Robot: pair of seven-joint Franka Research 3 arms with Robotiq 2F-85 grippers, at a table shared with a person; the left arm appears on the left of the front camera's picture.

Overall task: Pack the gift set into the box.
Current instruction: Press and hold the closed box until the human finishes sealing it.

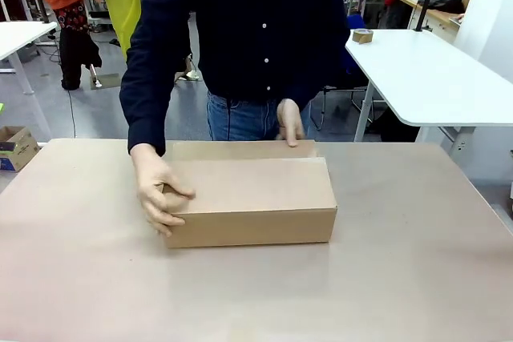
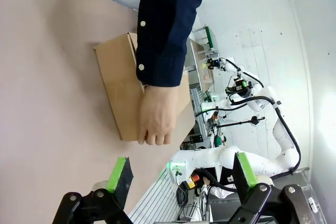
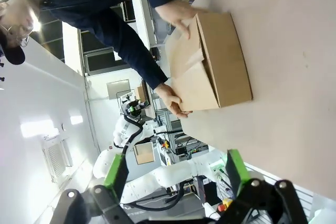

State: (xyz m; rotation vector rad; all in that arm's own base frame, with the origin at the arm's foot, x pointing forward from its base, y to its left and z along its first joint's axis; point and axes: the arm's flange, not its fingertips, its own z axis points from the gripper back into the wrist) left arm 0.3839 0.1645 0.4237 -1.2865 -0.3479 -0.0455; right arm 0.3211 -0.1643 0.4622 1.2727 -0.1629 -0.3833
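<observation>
Closure of box [image 1: 252,198]: person's hands [image 1: 159,190] at its 9 and 12 o'clock. Left gripper [image 2: 181,163], right gripper [image 3: 176,160] wide open, empty. Press flaps flat, edges square.

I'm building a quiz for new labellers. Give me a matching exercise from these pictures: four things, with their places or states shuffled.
1 box
2 tape roll
3 left gripper
4 person's hand at picture left

A on the far white table
B open, holding nothing
C middle of the brown table
D on the box's end

Pairs: 1-C, 2-A, 3-B, 4-D
</observation>
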